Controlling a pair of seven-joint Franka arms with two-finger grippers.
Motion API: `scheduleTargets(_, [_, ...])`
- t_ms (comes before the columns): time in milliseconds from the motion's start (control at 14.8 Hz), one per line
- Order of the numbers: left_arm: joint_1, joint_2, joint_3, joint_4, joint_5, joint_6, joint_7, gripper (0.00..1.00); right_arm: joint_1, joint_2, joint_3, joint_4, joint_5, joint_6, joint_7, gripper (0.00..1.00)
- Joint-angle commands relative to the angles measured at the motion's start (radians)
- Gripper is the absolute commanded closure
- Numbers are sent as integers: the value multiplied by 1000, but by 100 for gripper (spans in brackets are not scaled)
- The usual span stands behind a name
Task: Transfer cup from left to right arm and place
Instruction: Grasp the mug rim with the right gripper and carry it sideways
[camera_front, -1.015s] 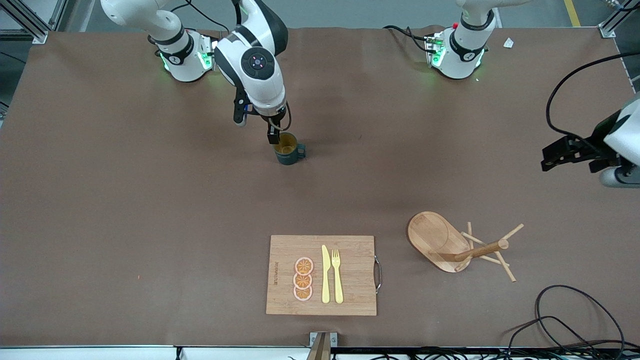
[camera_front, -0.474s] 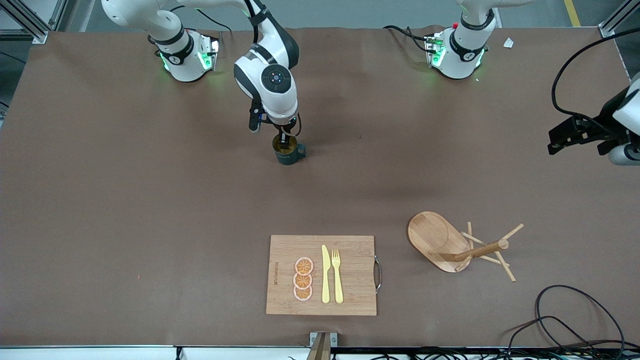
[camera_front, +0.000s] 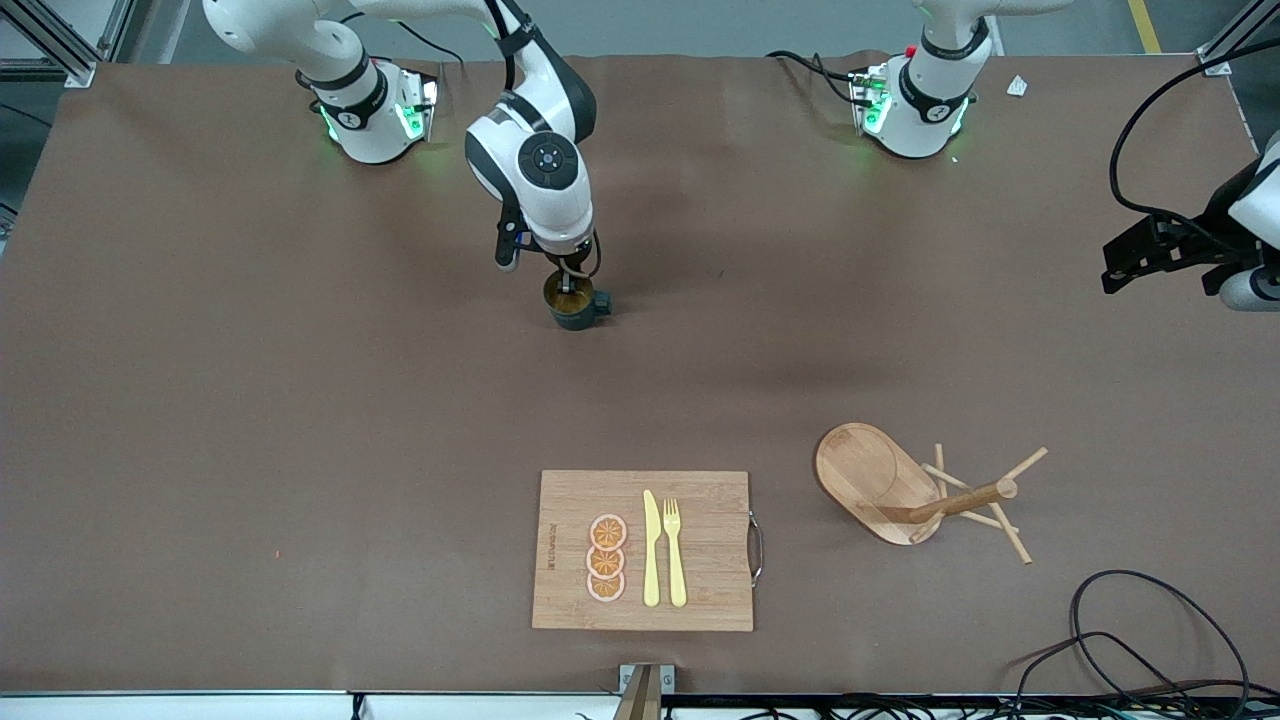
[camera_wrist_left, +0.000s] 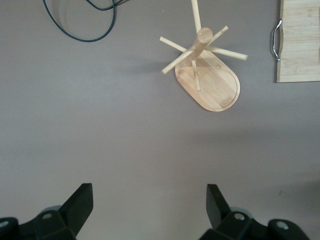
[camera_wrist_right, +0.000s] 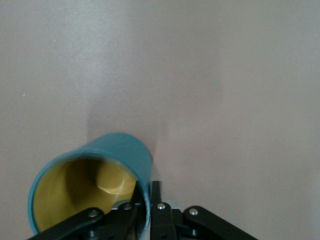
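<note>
The cup (camera_front: 575, 303), a dark teal mug with a tan-yellow inside, is mid-table near the right arm's base, its handle (camera_front: 601, 300) toward the left arm's end. My right gripper (camera_front: 570, 279) is over it from above and shut on its rim, one finger inside and one outside. In the right wrist view the cup (camera_wrist_right: 117, 155) fills the lower part, with the right gripper (camera_wrist_right: 146, 189) pinching its wall. The cup still stands on the table. My left gripper (camera_front: 1118, 266) is open and empty, in the air at the left arm's end; its fingers (camera_wrist_left: 82, 200) stand wide apart.
A wooden cutting board (camera_front: 710, 520) near the front camera holds three orange slices (camera_front: 606, 558), a knife (camera_front: 651, 548) and a fork (camera_front: 675, 550). A wooden mug tree (camera_front: 900, 490) stands upright beside it and shows in the left wrist view (camera_wrist_left: 205, 75). Black cables (camera_front: 1150, 640) lie at the corner.
My right gripper has come down onto the cup and closed on its rim. My left gripper has drawn away toward the table's end and the robots' side.
</note>
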Motion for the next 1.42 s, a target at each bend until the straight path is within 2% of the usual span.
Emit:
scheduleTargets(0, [-11,-16,7,-16,-16,4,-1,0,-30,-27,7,-15,9,-49,-192,100])
scheduleTargets(338, [-12,-15,-10,-16,-18,2,-38,0,-86,-85,2,-15,8,-117,-574,100])
scheduleTargets(744, [3,-9,-8,-16,-21,2,-33,0,-208,-167,1,-15,3,-228,-1162,100])
scheduleTargets(1015, [8,-4,-7,-18,-21,2,-32,0,-337,-205,-2,-16,-1,-298,-1571,100])
scheduleTargets(1353, [5,-2,-7,-15,-18,2,-36,0,-517,-221,-2,-41,-1,-283,-2063,100])
